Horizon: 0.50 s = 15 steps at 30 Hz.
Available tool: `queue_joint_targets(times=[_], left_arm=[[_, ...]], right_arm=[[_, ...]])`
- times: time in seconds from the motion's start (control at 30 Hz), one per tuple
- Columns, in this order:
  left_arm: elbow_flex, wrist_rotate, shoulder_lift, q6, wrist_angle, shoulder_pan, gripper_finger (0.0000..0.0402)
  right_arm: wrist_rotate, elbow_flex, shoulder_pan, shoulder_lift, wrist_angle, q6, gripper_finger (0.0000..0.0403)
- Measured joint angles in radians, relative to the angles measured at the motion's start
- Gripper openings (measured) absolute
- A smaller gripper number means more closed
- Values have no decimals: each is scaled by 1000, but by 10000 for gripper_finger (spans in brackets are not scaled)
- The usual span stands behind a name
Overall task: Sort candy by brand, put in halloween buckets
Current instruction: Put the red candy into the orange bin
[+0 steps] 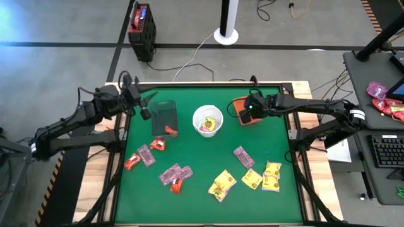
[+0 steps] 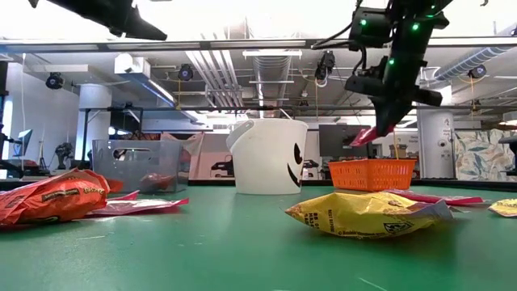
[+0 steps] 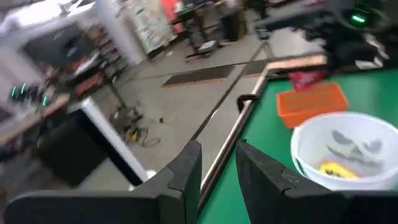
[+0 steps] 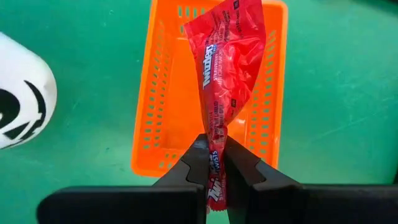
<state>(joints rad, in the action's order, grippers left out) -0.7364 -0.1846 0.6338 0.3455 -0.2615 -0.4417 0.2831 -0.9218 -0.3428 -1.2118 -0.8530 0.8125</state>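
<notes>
Overhead, the right gripper (image 1: 247, 114) hangs over the orange tray (image 1: 238, 108) near the bench's far right corner; the left gripper (image 1: 146, 104) waits by the dark tub (image 1: 165, 117). Wrist views: right fingers pinch a red packet (image 4: 225, 68); left fingers (image 3: 189, 168) parted, empty.

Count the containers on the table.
3: a dark clear tub on the left, a white round bucket in the middle, and an orange tray on the right, beneath the right gripper holding a red packet.
</notes>
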Motion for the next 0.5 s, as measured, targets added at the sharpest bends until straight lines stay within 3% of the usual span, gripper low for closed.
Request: queue_joint_targets(times=[0.17, 0.33, 0.5], left_arm=[[-9, -87, -1, -87, 0, -4, 84], [-29, -94, 12, -96, -2, -5, 84], [-34, -96, 31, -45, -34, -6, 84]], right_arm=[[-24, -3, 1, 0, 2, -1, 18], [22, -3, -20, 0, 5, -44, 19], [37, 2, -32, -1, 13, -76, 53]])
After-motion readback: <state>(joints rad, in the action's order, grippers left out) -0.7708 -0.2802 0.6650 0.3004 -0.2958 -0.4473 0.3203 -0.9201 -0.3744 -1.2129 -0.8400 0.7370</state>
